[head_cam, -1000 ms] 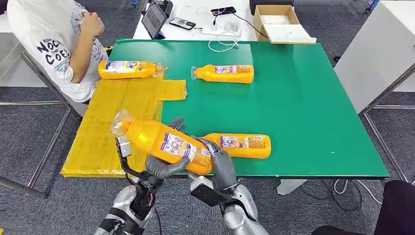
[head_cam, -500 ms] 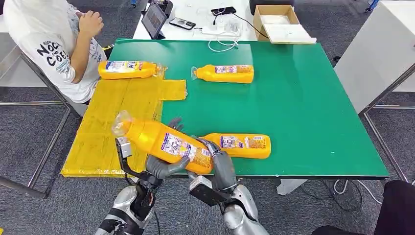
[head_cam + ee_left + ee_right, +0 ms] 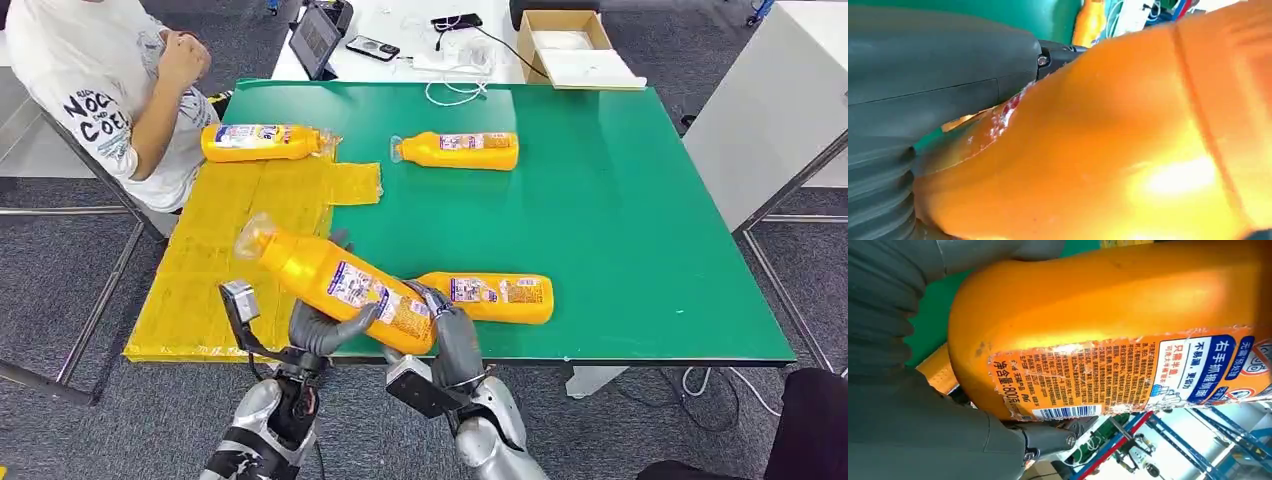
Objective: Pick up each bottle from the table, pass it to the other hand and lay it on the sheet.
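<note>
Left hand [image 3: 318, 333] and right hand [image 3: 448, 335]: both at one orange bottle [image 3: 340, 284], only right clamped. Handover: right releases only once left grips firmly; sheet [image 3: 205, 270] beside left.

Grey carpet floor [image 3: 60, 280] surrounds a green table [image 3: 620, 220], with a white table [image 3: 400, 25] behind.

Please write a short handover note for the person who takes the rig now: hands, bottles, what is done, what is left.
Left hand is open at the held bottle, right hand grips it, above the table's near edge: handover midway.
One bottle on sheet already lies on the yellow sheet.
Near bottle and far bottle lie on the green table.
Left: release by one hand, lay the held bottle, then two more.
</note>
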Controlling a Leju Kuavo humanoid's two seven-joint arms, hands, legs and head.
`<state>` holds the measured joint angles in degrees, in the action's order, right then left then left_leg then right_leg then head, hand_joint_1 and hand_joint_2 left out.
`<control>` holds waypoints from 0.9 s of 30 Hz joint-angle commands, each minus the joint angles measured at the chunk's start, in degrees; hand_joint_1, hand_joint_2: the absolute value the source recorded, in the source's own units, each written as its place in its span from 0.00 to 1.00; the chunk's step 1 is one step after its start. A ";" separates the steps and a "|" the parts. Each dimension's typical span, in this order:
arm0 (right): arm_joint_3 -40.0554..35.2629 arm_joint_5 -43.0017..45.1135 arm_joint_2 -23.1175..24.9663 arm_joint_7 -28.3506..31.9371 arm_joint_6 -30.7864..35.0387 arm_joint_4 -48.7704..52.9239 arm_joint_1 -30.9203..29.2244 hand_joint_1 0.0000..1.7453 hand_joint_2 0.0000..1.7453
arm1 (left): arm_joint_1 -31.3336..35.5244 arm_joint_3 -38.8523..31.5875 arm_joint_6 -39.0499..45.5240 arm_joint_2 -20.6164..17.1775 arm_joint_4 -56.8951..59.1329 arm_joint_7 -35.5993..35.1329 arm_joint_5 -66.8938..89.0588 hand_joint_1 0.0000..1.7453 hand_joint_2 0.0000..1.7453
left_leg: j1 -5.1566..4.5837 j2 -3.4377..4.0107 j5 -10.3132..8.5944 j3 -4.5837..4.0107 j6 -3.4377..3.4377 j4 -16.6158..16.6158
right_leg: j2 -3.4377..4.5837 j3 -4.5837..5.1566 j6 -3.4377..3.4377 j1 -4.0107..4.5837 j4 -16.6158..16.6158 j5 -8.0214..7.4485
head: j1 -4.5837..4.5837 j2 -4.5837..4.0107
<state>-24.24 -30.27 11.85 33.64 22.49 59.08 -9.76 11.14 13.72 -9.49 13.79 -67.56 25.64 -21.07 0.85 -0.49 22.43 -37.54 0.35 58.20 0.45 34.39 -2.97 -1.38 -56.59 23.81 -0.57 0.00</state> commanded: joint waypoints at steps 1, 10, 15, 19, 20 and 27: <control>-3.75 -0.71 -1.20 0.63 -0.34 -3.75 1.25 1.00 1.00 | 3.91 -3.70 -0.05 0.74 1.45 -0.69 -1.30 0.00 1.00 | 0.06 -0.09 0.04 0.15 0.01 -0.01 | -0.15 -0.21 0.13 0.09 0.05 0.07 | -0.02 0.00; -3.81 -0.62 -1.22 0.71 -0.19 -4.32 1.22 1.00 1.00 | 3.98 -3.22 -1.17 0.43 1.86 -1.29 -2.21 0.00 1.00 | 0.06 -0.07 0.06 0.18 0.02 -0.02 | -0.14 -0.24 0.13 0.09 0.06 0.07 | -0.02 0.00; -3.42 -0.76 -1.05 1.19 0.71 -5.49 0.42 1.00 1.00 | 3.44 -0.96 -9.61 -0.33 3.73 -4.66 -7.49 0.03 1.00 | 0.07 -0.09 0.08 0.28 0.01 -0.04 | -0.17 -0.33 0.17 0.11 0.08 0.10 | 0.00 0.00; -2.47 -0.38 -0.93 1.06 0.84 -5.74 -0.13 1.00 1.00 | 2.59 1.83 -13.88 -1.28 3.60 -5.17 -7.96 1.00 1.00 | 0.05 -0.05 0.10 0.33 0.02 -0.06 | -0.14 -0.37 0.18 0.09 0.10 0.11 | 0.00 0.00; -2.29 -0.42 -0.92 1.06 0.77 -5.79 -0.21 1.00 1.00 | 2.35 2.20 -15.00 -1.33 3.32 -5.16 -8.61 1.00 1.00 | 0.03 -0.06 0.03 0.16 0.01 -0.05 | -0.11 -0.19 0.10 0.05 0.07 0.05 | 0.00 0.00; -1.11 -0.53 -0.57 0.91 0.99 -6.24 -0.26 1.00 1.00 | 1.40 3.75 -17.51 -2.23 1.60 -5.51 -9.30 1.00 1.00 | 0.03 -0.01 0.07 0.21 0.01 -0.06 | -0.08 -0.24 0.14 0.07 0.08 0.07 | -0.02 0.00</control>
<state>-24.30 -30.10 11.89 34.38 23.52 57.24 -9.71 10.85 13.44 -25.24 13.97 -67.19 20.83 -30.10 0.85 -0.48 22.43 -37.57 0.35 58.20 0.45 34.42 -2.97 -1.38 -56.59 23.81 -0.59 0.00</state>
